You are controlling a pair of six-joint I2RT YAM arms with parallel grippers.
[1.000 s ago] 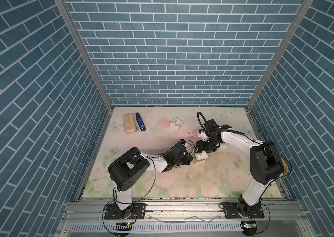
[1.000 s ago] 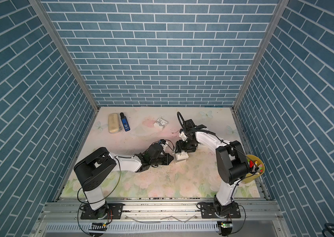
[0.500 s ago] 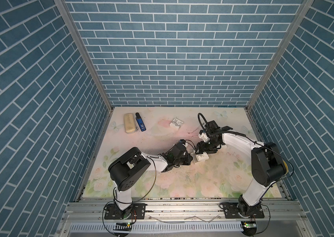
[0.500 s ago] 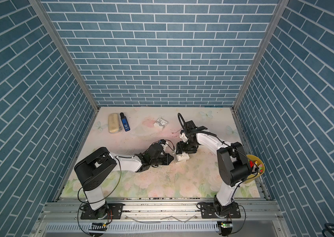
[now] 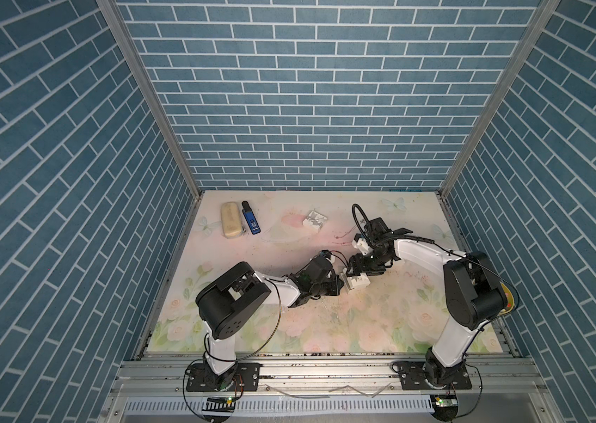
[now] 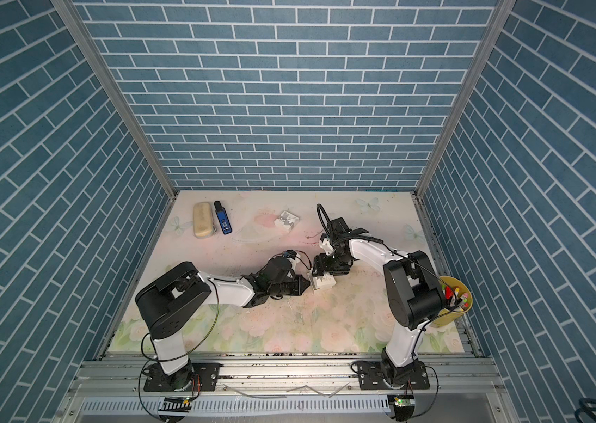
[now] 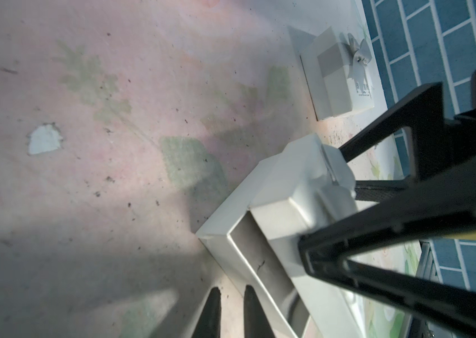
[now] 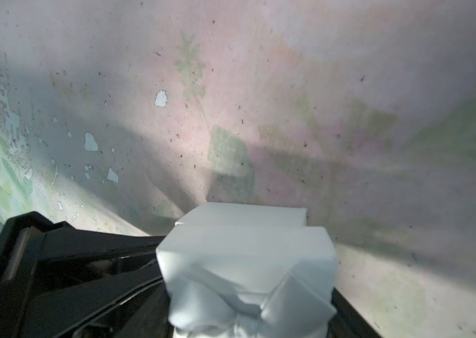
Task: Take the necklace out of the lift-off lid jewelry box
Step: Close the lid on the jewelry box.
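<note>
The white jewelry box (image 5: 356,282) (image 6: 324,285) sits mid-table. Its ribboned lid (image 7: 298,187) (image 8: 245,248) is raised and tilted off the base (image 7: 225,234), with my right gripper (image 5: 359,270) (image 6: 326,268) (image 8: 245,281) shut on it from above. A dark slot of the base's inside shows under the lid. The necklace is hidden. My left gripper (image 5: 340,284) (image 6: 305,284) (image 7: 230,295) lies low on the table against the base's side. Its fingers (image 7: 252,313) are nearly together with only bare table between them.
A second white ribboned box (image 5: 314,221) (image 7: 339,79) stands further back. A beige case (image 5: 231,221) and a blue device (image 5: 251,222) lie at the back left. A yellow cup of pens (image 6: 454,300) stands by the right arm at the right edge.
My right wrist has shifted slightly over the box while keeping hold of the lid. The left arm has not moved.
</note>
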